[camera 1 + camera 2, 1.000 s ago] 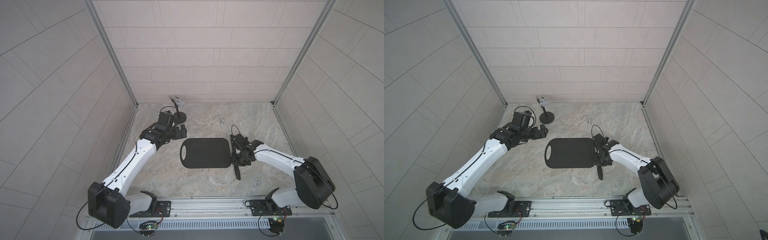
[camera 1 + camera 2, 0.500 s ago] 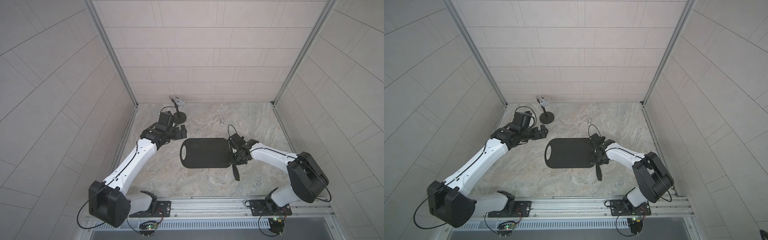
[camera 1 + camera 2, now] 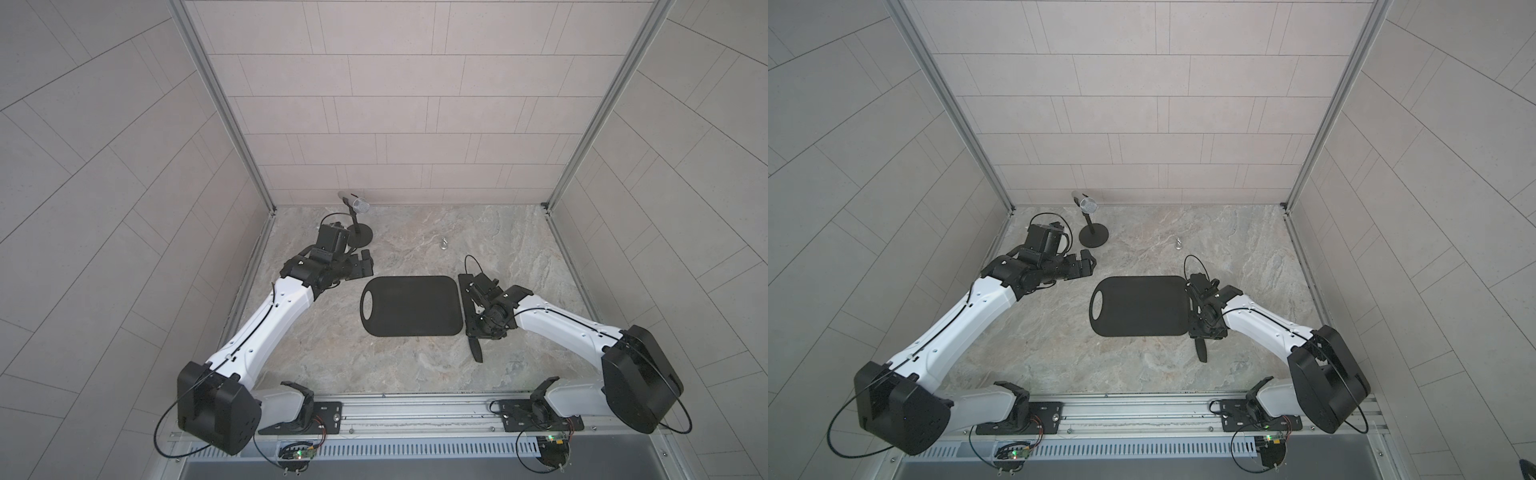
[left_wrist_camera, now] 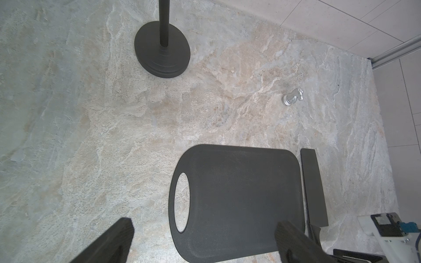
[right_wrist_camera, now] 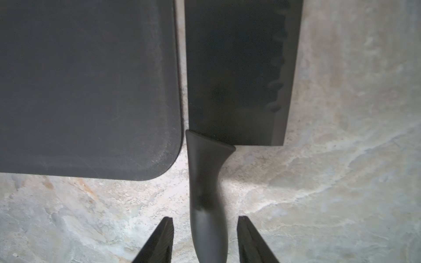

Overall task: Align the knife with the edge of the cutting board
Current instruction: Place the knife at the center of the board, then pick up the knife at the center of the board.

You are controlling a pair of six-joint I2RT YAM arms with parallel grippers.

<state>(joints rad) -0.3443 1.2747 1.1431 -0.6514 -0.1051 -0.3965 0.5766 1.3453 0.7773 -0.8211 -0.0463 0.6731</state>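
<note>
Straddling the handle of the knife (image 5: pixel 237 68), right claw (image 5: pixel 205 218) stands spread, touching nothing — knife lies parallel, just beside the short edge of the cutting board (image 5: pixel 86 86), handle toward the counter (image 5: pixel 341 113) front edge.

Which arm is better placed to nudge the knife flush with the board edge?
Right: the right pincer is open astride the handle of the knife, which lies along the short edge of the cutting board, a thin gap between. The left pincer hangs open past the board's handle-hole end.
</note>
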